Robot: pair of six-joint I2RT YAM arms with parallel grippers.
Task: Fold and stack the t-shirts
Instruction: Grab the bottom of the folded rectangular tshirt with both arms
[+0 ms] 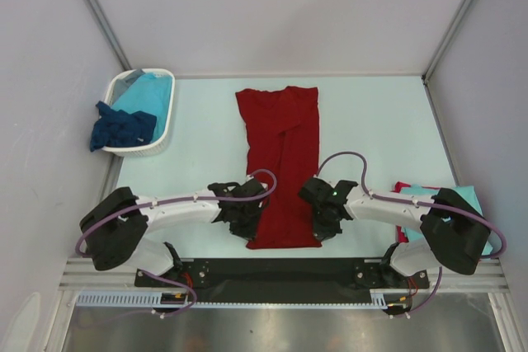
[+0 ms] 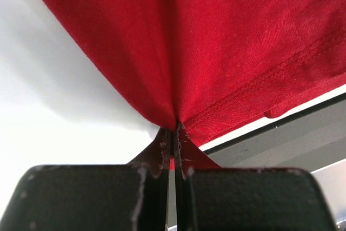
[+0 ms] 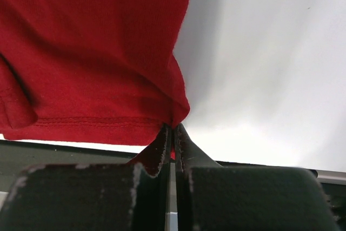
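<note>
Cloth is spread in the middle of the table: the dark red t-shirt is laid flat there as a long strip, folded in from its sides. Its far end is near the back of the table, and its near end is close to the front edge.

The near left corner of the hem is pinched by the left claw. Its two fingers are pressed together on the cloth. The near right corner is pinched the same way by the right claw. At both corners the hem is pulled up a little off the table.

At the far left, a white basket is set. A turquoise t-shirt is kept inside it, and a navy blue t-shirt is hung over its left rim.

At the near right, a bit of red cloth and turquoise cloth is seen, partly hidden by the right arm.
</note>
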